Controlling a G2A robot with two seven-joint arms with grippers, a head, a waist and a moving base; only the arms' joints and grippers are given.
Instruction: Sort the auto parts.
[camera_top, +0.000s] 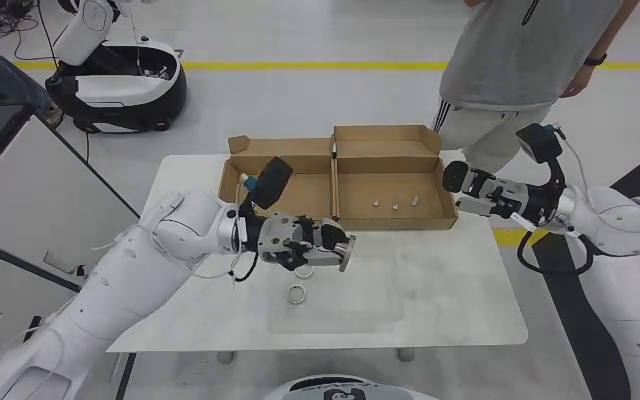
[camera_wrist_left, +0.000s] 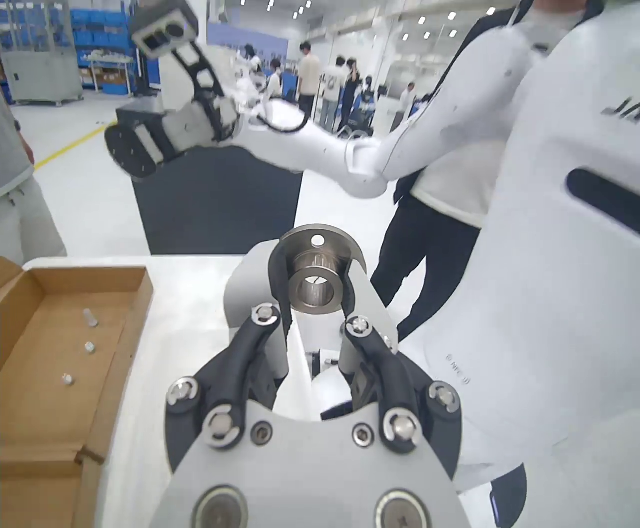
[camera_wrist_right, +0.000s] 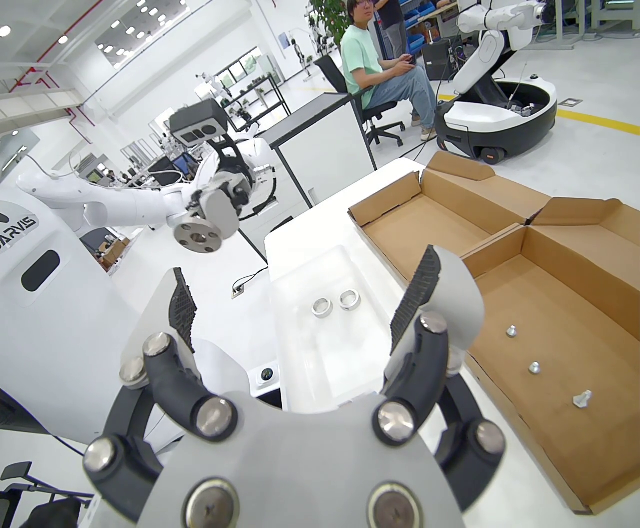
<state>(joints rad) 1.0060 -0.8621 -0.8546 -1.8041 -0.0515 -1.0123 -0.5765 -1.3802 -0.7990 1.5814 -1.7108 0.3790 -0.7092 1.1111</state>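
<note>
**Top view.** The left gripper (camera_top: 335, 246) is clamping a metal flanged bushing (camera_top: 344, 254) between its fingers. It is holding the part above the white table (camera_top: 440, 290), just in front of two open cardboard boxes (camera_top: 300, 190). Two rings are lying on the table, below those fingers and nearer the robot. The right gripper (camera_top: 452, 180) is hanging at the end wall of the box that is holding three bolts (camera_top: 395, 206).

**Left wrist view.** Both fingers (camera_wrist_left: 278, 285) are pressing on the barrel of the flanged bushing (camera_wrist_left: 311, 292). The flange is sitting just past the fingertips, and its bore is facing the camera. The bolts (camera_wrist_left: 90, 346) are lying in a row in their box (camera_wrist_left: 135, 300), well to one side of the fingers.

**Right wrist view.** The fingers (camera_wrist_right: 425, 285) of the right gripper (camera_wrist_right: 305, 262) are standing wide apart, with the ribbed pads facing each other. Two rings (camera_wrist_right: 322, 306) are lying side by side on the table beyond the fingertips. The bolts (camera_wrist_right: 535, 368) are lying in the nearer box (camera_wrist_right: 550, 240), outboard of one finger. Farther off, the left gripper (camera_wrist_right: 210, 220) is holding the bushing (camera_wrist_right: 197, 235) in the air.
</note>
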